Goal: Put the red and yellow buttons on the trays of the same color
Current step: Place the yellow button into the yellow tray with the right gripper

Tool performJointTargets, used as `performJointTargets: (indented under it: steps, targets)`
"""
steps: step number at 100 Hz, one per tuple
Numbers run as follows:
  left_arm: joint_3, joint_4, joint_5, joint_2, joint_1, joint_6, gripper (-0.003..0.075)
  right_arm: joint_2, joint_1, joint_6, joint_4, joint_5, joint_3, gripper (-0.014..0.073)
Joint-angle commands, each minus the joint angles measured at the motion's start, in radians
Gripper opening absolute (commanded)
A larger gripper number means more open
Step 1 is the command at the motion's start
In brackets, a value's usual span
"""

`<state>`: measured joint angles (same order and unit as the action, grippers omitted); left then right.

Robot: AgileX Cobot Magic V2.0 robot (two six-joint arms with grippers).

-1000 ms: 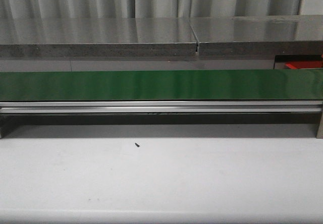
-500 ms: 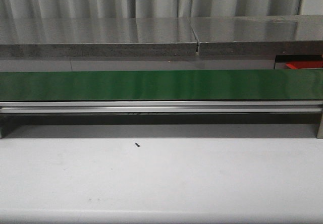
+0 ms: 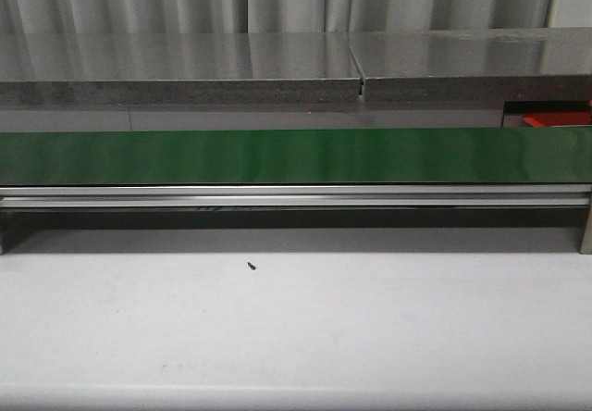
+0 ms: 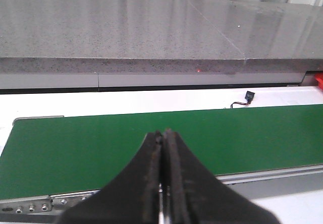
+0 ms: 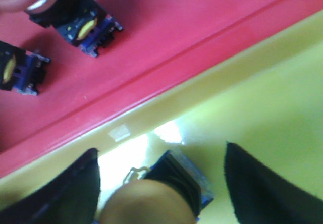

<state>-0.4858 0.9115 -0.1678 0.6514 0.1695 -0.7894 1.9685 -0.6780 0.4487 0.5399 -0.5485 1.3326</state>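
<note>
From the front, a long green conveyor belt (image 3: pixel 296 155) runs across the scene above a silver aluminium rail (image 3: pixel 296 196), with a grey speckled stone counter (image 3: pixel 176 68) behind it and a white tabletop (image 3: pixel 296 328) in front, where a tiny dark speck (image 3: pixel 252 265) lies; neither arm shows in this view, and a sliver of something red sits at the far right behind the belt. The left gripper (image 4: pixel 162 148) is held up nearly level, pointing toward the green belt, with its two black fingers pressed together and nothing between them. The right gripper (image 5: pixel 161 183) is over the glossy yellow plastic tray (image 5: pixel 262 93), its dark fingers (image 5: pixel 75 193) spread wide apart on either side of a yellow-capped push button (image 5: pixel 151 204) with a black and blue body, which rests on the yellow tray floor; neither finger is seen touching it. The yellow tray lies edge to edge with a red plastic tray (image 5: pixel 166 27), and on the red tray lie a red-capped push button (image 5: pixel 60 7) with a silver collar and a second black and blue button body (image 5: pixel 17 70), its cap out of sight.
</note>
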Motion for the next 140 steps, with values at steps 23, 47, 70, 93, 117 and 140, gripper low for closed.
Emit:
performJointTargets:
  steps: [23, 47, 70, 93, 117, 140]
  targets:
    - [-0.029, 0.018, 0.045, 0.001, -0.003, -0.003, -0.0019, -0.190, 0.022, 0.029, 0.052, 0.045, 0.028, 0.0582]
    - [-0.029, 0.018, 0.045, 0.001, -0.003, -0.003, -0.0019, -0.369, 0.156, 0.087, 0.053, 0.051, 0.022, 0.0582]
    - [-0.029, 0.018, 0.045, 0.001, -0.003, -0.003, -0.0019, -0.624, 0.341, 0.161, 0.053, 0.142, -0.119, 0.0581]
    - [-0.029, 0.018, 0.045, 0.001, -0.003, -0.003, -0.0019, -0.907, 0.493, 0.182, 0.053, 0.221, -0.365, 0.0581]
    - [-0.029, 0.018, 0.045, 0.001, -0.003, -0.003, -0.0019, -1.190, 0.536, 0.182, 0.050, 0.136, -0.599, 0.0574]
    - [-0.029, 0.018, 0.045, 0.001, -0.003, -0.003, -0.0019, -1.442, 0.536, 0.182, 0.006, 0.093, -0.761, 0.0221]
